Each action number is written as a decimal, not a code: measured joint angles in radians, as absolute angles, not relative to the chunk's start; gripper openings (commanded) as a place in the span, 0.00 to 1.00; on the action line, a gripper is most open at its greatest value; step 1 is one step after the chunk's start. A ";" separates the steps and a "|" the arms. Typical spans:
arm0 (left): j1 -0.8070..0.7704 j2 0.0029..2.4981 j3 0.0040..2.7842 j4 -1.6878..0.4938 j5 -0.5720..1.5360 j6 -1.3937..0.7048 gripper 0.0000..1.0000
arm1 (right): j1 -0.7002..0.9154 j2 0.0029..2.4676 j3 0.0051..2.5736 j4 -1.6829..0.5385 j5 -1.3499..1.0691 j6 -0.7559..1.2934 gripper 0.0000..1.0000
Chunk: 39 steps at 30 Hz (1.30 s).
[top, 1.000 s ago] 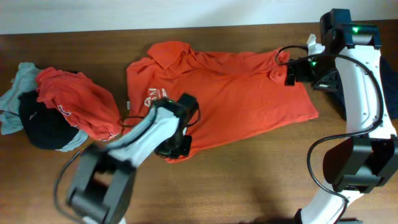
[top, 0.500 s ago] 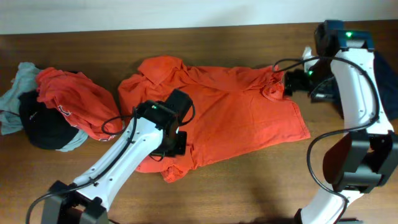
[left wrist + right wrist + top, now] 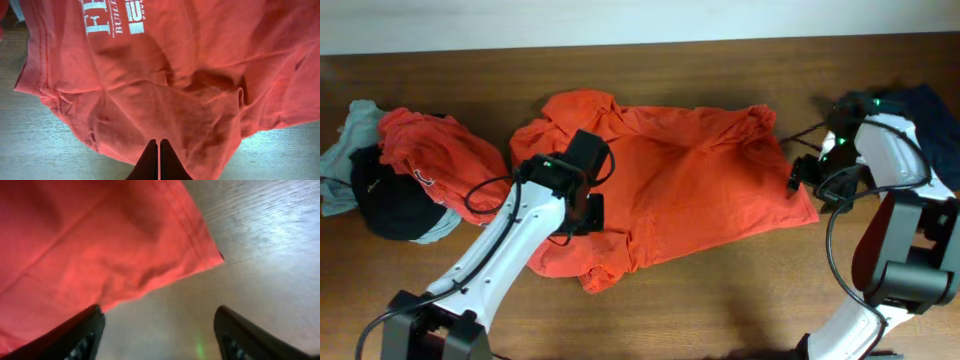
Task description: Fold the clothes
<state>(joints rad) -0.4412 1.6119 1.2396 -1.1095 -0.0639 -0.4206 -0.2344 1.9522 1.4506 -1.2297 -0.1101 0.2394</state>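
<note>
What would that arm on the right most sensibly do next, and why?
Probably lower the right gripper a little and close it on the hem corner of the T-shirt. Its jaws stand wide open just above that corner, which lies loose on the table. The shirt looks rumpled, so it likely needs pulling flat before folding.

Perhaps a robotics lab: two robot arms point(image 3: 505, 245) at a wooden table point(image 3: 720, 300).
</note>
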 measured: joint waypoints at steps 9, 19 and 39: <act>-0.440 1.612 1.240 -1.088 -0.064 -0.420 0.04 | -0.234 1.952 1.306 -1.041 -0.110 0.263 0.54; -0.404 1.612 1.240 -1.010 -0.064 -0.419 0.04 | -0.234 1.944 1.214 -0.967 -0.087 0.286 0.04; -0.339 1.612 1.240 -0.956 -0.064 -0.411 0.04 | -0.368 1.944 1.186 -1.102 -0.067 0.585 0.04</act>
